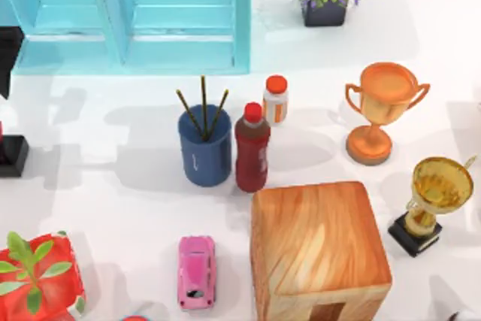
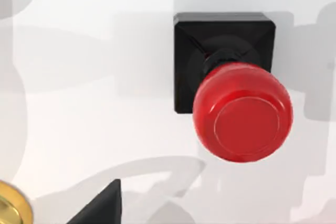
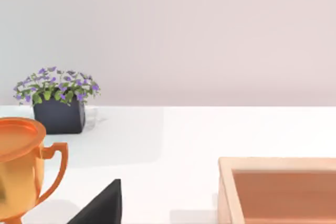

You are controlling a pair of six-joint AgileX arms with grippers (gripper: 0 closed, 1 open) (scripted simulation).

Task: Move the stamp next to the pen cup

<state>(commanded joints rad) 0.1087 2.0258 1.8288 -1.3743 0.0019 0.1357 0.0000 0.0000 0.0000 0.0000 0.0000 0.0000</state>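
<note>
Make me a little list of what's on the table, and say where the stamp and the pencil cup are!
stamp: red knob, black square base, upright at the table's left edge
pen cup: blue, three pencils, near the middle, beside the red bottle
stamp and cup: far apart
left arm: at the left edge, camera looking down on the stamp
right arm: camera looks past the orange trophy and open pink box
also: pink toy car, gold trophy
</note>
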